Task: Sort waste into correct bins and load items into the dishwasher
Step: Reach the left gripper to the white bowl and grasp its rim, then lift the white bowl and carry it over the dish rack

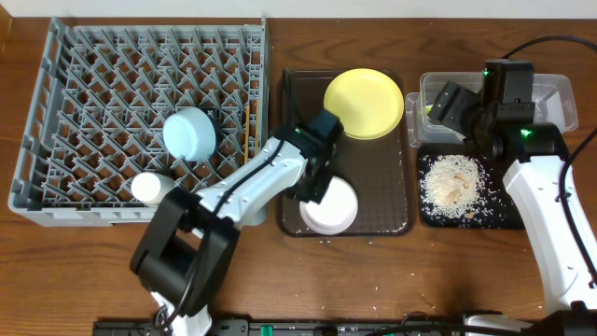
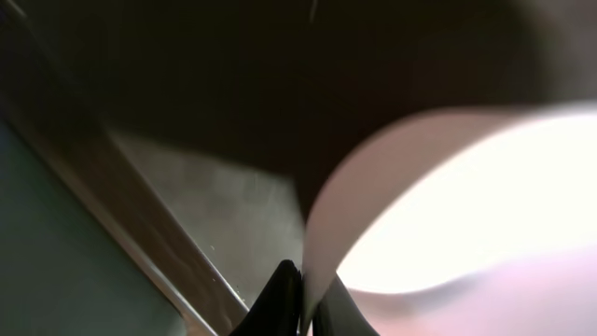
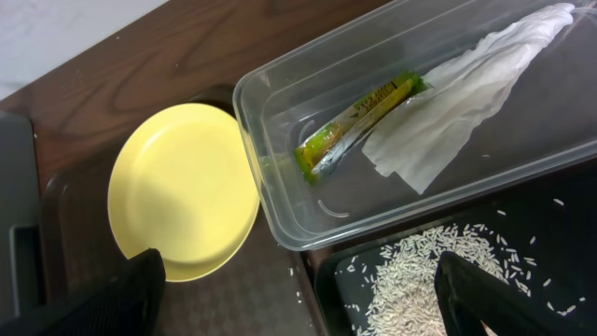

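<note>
While the waste (image 3: 359, 126) lies binned right of the brown tray (image 1: 373, 191) and blue bowl (image 1: 189, 133) and cup (image 1: 147, 187) stand racked left of it, the left pincer (image 2: 304, 294) pinches the white bowl (image 1: 334, 213) on it, yellow plate (image 1: 364, 103) unloaded, right pincer (image 3: 300, 280) spread.

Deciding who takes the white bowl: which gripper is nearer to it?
Left. The left gripper is pinched on the white bowl's rim. The right gripper hangs open over the tub, well off to the bowl's right.

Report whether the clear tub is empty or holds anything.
Not empty. The clear tub holds a green-yellow wrapper and a crumpled white paper, both lying on its floor.
</note>
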